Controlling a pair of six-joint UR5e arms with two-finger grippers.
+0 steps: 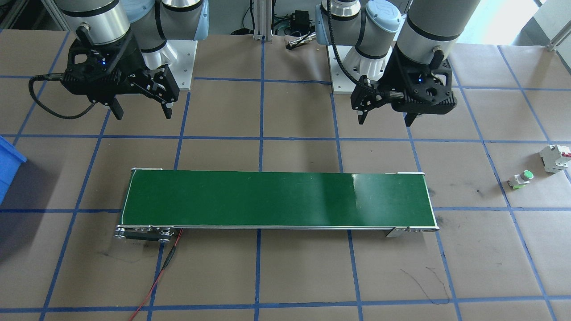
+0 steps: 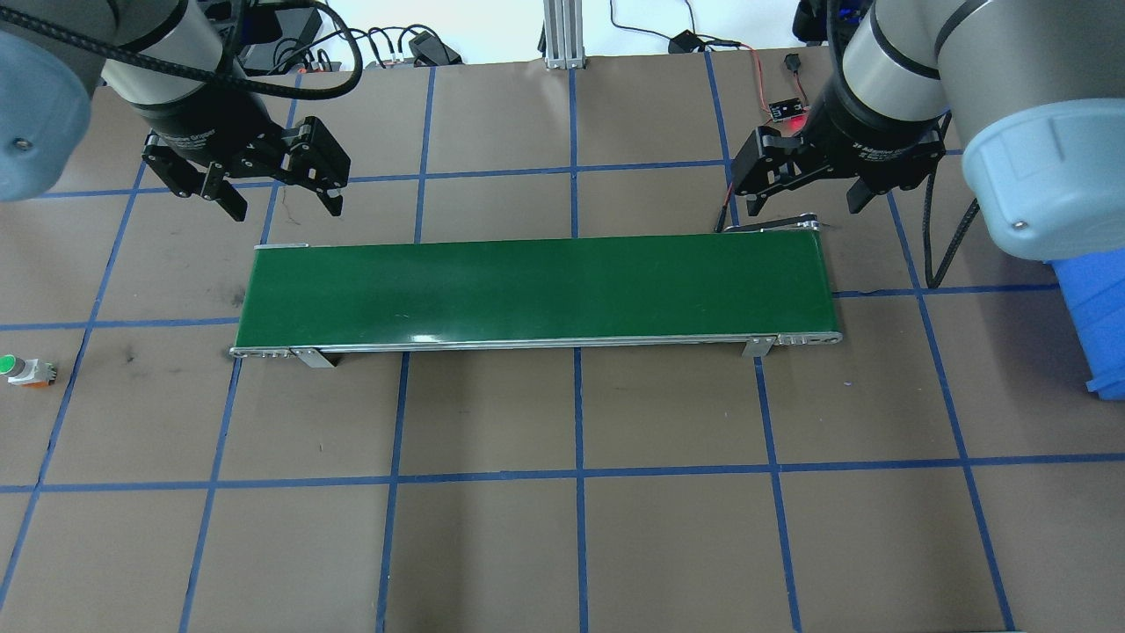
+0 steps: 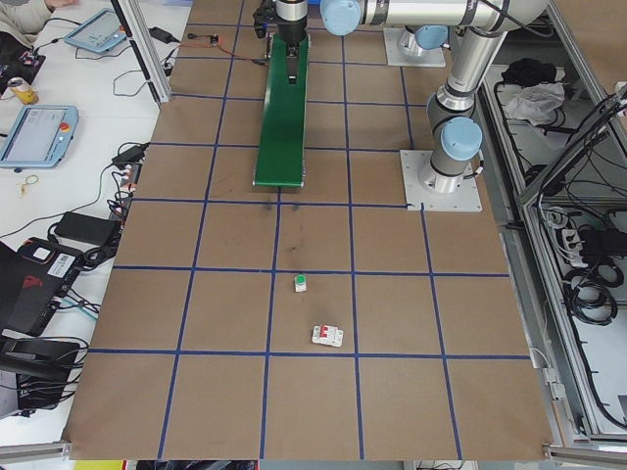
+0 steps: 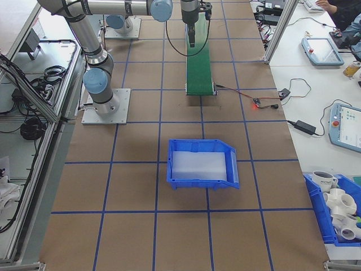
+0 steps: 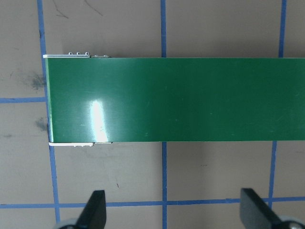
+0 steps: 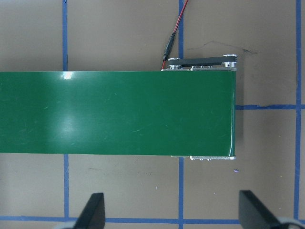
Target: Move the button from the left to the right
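Brown paper, gridded with blue tape, covers the whole table [image 2: 615,527]. A long green flat conveyor belt [image 2: 536,290] on a metal frame lies across the middle, nothing on it.

The left arm's black two-finger gripper [image 2: 279,200] hangs above the table just beyond the belt's left end, fingers spread wide and empty; its wrist view shows both fingertips [image 5: 95,210] far apart over bare paper. The right arm's black two-finger gripper [image 2: 807,204] hangs by the belt's right end, likewise spread wide with nothing between the fingers.

A blue plastic bin [image 4: 202,164] sits on the robot's right side, well apart from the belt. A white boxy circuit breaker with a red mark [image 1: 555,157] lies on its side at the far left end of the table.

The small push-button switch with a round bright-green cap and white-grey body [image 1: 521,179] rests on the paper just beside the breaker, not touching it, well apart from the belt and both grippers.
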